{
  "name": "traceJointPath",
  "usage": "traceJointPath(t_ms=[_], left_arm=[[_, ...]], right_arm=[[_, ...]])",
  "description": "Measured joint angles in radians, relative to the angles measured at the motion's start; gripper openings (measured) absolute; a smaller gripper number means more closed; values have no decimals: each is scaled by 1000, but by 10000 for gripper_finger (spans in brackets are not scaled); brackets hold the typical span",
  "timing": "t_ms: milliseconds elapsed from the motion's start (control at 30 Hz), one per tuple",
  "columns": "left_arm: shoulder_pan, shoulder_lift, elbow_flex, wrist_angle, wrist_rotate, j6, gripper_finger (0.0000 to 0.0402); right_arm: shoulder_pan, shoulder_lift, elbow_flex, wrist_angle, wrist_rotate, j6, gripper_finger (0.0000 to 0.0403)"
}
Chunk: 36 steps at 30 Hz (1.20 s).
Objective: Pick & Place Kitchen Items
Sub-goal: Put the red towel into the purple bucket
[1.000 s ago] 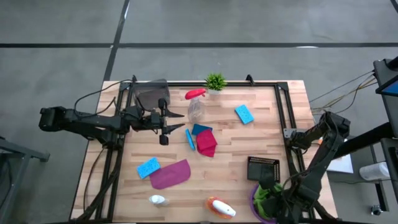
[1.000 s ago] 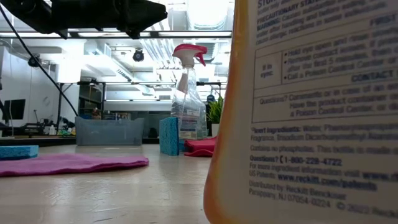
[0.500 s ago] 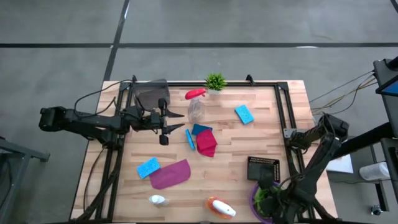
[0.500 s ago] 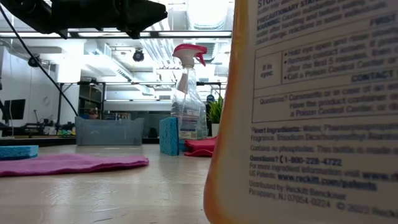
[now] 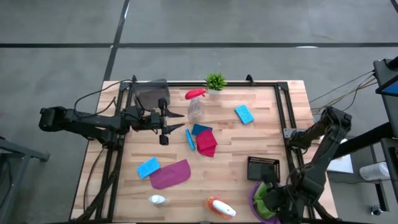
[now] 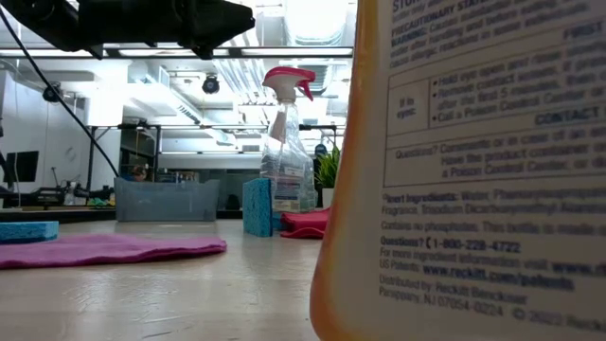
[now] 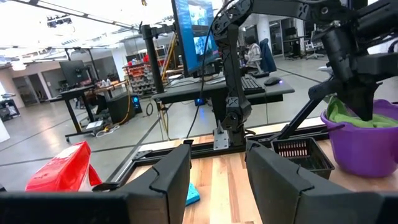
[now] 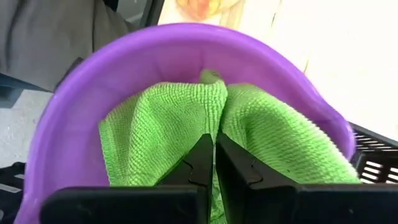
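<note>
The right gripper (image 8: pixel 214 163) is sitting a little higher in the purple bowl (image 8: pixel 74 106) than a moment ago, its fingers pinched on the green cloth (image 8: pixel 249 140) inside. The right wrist view shows that pinch best. The left gripper (image 7: pixel 216 180) is waiting over the table (image 5: pixel 261 130), fingers apart, holding nothing.

high: overhead, whole table | low: table-level, orange bottle (image 6: pixel 464 170) fills lens | L wrist: looks across at purple bowl (image 7: pixel 364 140) | R wrist: directly above same bowl, close
</note>
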Motion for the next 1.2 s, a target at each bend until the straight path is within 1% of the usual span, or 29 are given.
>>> traceJointPath(t_ms=[133, 233, 367, 533, 700, 867, 967, 1067, 1133, 1200], left_arm=[[0, 0, 0, -1, 0, 0, 156], [0, 0, 0, -1, 0, 3, 156], [0, 0, 0, 0, 0, 3, 156], [0, 0, 0, 2, 0, 3, 156], [0, 0, 0, 3, 0, 3, 156], [0, 0, 0, 2, -1, 20, 156], [0, 0, 0, 3, -1, 21, 156], [0, 0, 0, 2, -1, 21, 156], [0, 0, 0, 2, -1, 21, 156], [0, 0, 0, 2, -1, 21, 156]], right_arm=[[0, -18, 15, -5, 9, -9, 18], [0, -31, 47, -5, 12, -61, 18], [-2, -48, 92, -21, 15, -196, 18], [-21, -54, 154, -88, 16, -395, 18], [-31, -54, 204, -98, 36, -416, 18], [-52, -55, 216, -118, 129, -422, 18], [-80, -55, 210, -130, 141, -433, 20], [-111, -55, 199, -126, 156, -446, 42], [-133, -55, 186, -124, 174, -454, 75], [-159, -54, 172, -121, 187, -466, 119]])
